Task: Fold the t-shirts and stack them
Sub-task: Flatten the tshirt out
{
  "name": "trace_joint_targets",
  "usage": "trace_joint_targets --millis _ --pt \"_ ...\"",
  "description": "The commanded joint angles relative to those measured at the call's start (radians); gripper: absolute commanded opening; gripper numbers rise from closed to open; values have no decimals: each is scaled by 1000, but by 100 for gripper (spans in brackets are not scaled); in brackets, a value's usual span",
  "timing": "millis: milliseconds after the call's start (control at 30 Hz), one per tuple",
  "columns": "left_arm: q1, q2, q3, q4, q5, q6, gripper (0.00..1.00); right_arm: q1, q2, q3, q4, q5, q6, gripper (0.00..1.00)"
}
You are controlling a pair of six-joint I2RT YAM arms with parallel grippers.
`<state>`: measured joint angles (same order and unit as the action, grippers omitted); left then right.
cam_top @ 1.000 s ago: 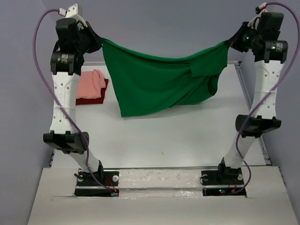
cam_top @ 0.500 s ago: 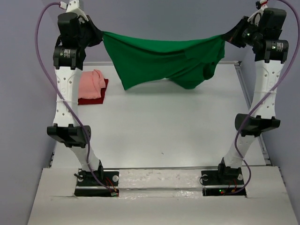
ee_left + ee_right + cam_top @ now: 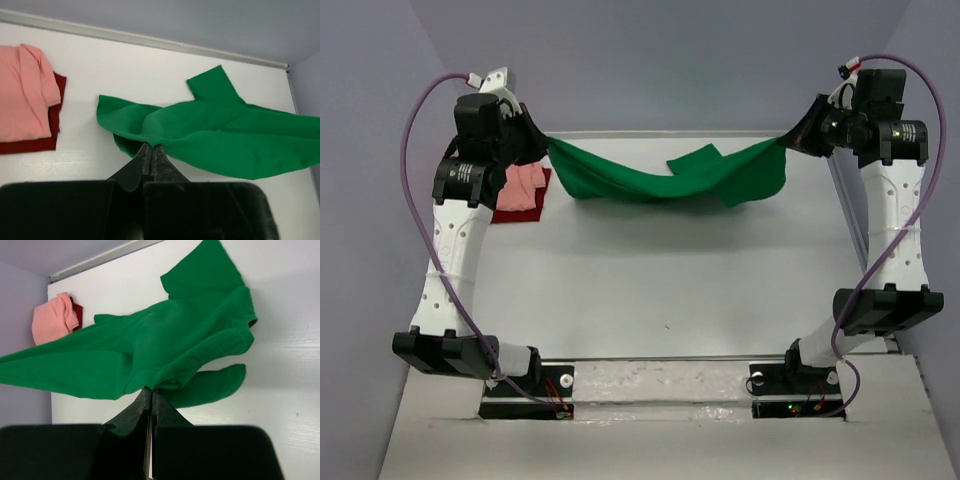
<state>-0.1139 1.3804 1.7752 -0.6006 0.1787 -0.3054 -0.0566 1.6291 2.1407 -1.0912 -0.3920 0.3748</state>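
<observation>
The bright green t-shirt [image 3: 670, 178] hangs stretched between both arms over the far part of the table, its lower part lying on the surface. My left gripper [image 3: 542, 148] is shut on its left end; the pinch shows in the left wrist view [image 3: 151, 146] under the green cloth [image 3: 215, 135]. My right gripper [image 3: 790, 140] is shut on its right end, seen in the right wrist view [image 3: 151, 389] below the green shirt [image 3: 160, 350]. At the far left the salmon pink t-shirt [image 3: 525, 186] lies folded on the dark red t-shirt [image 3: 520, 212].
A raised rail [image 3: 680, 133] borders the table's far edge and another [image 3: 850, 240] runs along the right side. The purple wall stands behind. White tabletop [image 3: 660, 280] lies bare between the shirt and the arm bases [image 3: 660, 385].
Both arms have moved back and down with the green t-shirt. It hung high and draped a second ago; now it is low, stretched flatter, with its lower part on the far table.
</observation>
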Motion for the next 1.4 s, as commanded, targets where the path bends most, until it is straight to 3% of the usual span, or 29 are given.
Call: trace_joint_targets --millis 0,200,467,600,1133,1367 --pt "-20 -148 -155 -11 -7 2 0 23 -187 -195 -4 -27 64 0" --pt "-29 -293 -327 -74 -58 -53 0 46 -406 -528 1 -35 113 0" --pt "-50 -478 -588 -85 -64 -110 0 67 -676 -888 -28 195 119 0" --pt "-76 -544 -701 -79 -62 -150 0 67 -790 -1028 -65 219 102 0" --pt "-113 -664 -770 -191 -81 -216 0 67 -956 -1107 -217 111 243 0" --pt "-113 -682 -787 -237 -79 -221 0 67 -1026 -1157 -306 137 245 0"
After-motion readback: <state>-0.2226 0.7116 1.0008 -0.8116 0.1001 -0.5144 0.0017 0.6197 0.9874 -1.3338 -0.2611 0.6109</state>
